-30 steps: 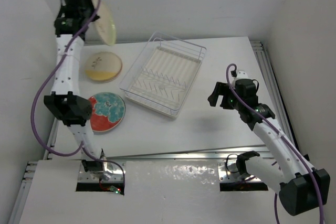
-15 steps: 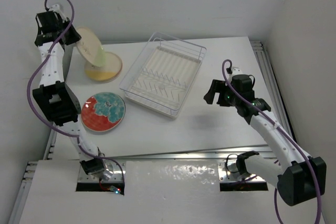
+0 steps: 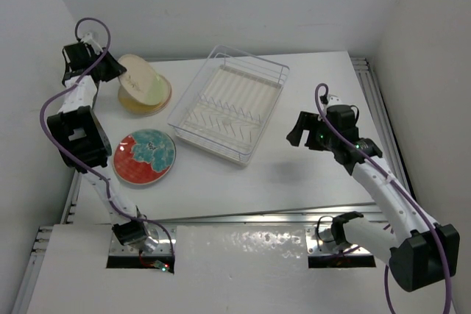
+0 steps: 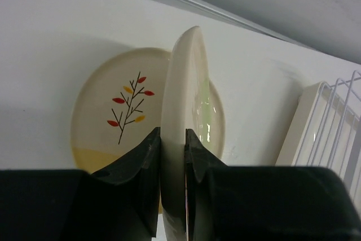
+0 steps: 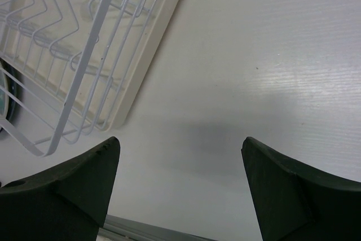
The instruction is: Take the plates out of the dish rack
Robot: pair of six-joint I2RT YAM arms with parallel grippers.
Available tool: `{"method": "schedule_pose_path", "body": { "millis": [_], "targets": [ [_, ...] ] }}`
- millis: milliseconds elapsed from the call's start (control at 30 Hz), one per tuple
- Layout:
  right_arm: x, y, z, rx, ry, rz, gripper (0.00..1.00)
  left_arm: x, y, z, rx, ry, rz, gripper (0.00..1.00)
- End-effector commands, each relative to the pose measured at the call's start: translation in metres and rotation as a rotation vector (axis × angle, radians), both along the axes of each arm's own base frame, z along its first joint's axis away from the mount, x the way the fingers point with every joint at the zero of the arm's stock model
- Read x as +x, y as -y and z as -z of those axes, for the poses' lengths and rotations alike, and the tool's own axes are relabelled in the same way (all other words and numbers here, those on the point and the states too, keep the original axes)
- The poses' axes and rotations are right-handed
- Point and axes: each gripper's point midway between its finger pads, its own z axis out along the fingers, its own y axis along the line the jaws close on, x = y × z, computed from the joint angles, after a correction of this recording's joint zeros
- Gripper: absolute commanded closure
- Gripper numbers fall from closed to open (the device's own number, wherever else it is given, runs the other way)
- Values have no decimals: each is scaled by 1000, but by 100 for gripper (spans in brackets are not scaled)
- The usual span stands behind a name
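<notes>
My left gripper (image 3: 112, 71) (image 4: 174, 139) is shut on the rim of a cream plate (image 3: 138, 77) (image 4: 183, 100). The plate stands tilted on edge just over a second cream plate with a sprig motif (image 3: 147, 104) (image 4: 115, 105), which lies flat at the table's far left. A red-and-teal plate (image 3: 145, 156) lies flat nearer me. The clear dish rack (image 3: 229, 104) (image 5: 73, 43) holds no plates. My right gripper (image 3: 300, 131) (image 5: 180, 150) hovers open over bare table right of the rack, with nothing between its fingers.
White walls close in on the left, back and right. A metal rail (image 3: 375, 101) runs along the table's right edge. The rack's corner (image 4: 333, 122) shows at the right of the left wrist view.
My left arm has swung the cream plate down from high near the back wall to just above the sprig plate. The right gripper has shifted slightly left.
</notes>
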Motion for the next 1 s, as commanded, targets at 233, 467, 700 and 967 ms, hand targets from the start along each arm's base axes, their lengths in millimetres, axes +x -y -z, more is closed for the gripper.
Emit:
{"method": "schedule_pose_path", "body": {
  "millis": [233, 467, 700, 967],
  "targets": [
    [10, -3, -33, 25, 52, 21, 14, 23, -17, -10, -55, 141, -18, 77],
    [9, -4, -31, 36, 44, 23, 14, 15, -40, 47, -27, -15, -122, 59],
    [15, -9, -35, 45, 53, 7, 14, 2, -55, 82, 78, -128, -151, 47],
    [21, -16, -34, 63, 40, -18, 14, -7, -58, 83, 278, -176, -120, 39]
  ]
}}
